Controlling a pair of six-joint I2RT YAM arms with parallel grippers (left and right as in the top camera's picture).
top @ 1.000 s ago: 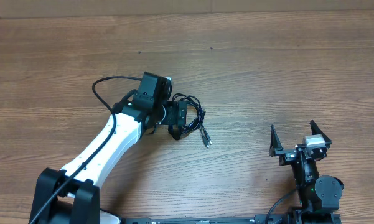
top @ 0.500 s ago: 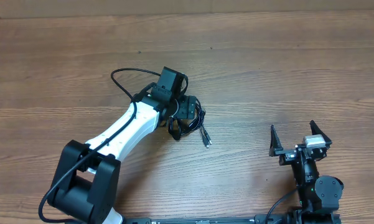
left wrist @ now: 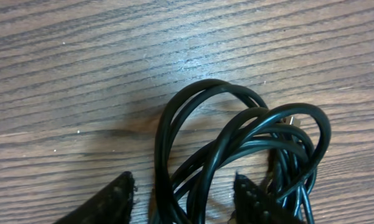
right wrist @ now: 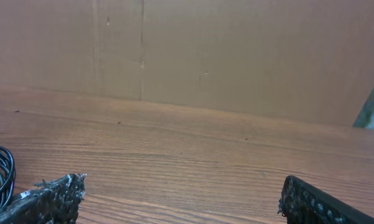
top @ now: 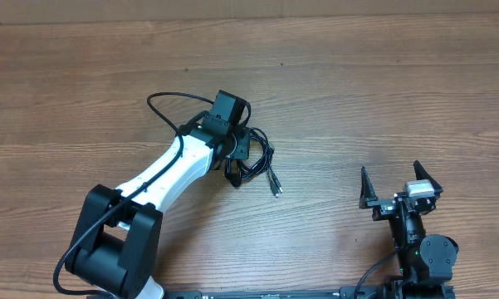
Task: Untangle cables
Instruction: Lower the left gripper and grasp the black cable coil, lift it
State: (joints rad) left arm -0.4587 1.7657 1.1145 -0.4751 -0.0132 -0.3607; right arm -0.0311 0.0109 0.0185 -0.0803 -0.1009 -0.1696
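The left claw (left wrist: 185,190) stands partly apart, its tips straddling several strands of the looped black cables (left wrist: 271,132), which bunch just ahead of it. The right claw (top: 390,181) gapes wide over the wooden table (top: 382,83), well apart from them.

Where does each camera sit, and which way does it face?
Overhead: above, looking down on the brown wooden table, tangled thin black cables, left gripper and right gripper.
Left wrist: behind the left gripper, pointing down at the cables; its fingertips straddle strands.
Right wrist: behind the right gripper, facing across the table to a brown wall; its open fingertips show.
Shared: all see the cables.
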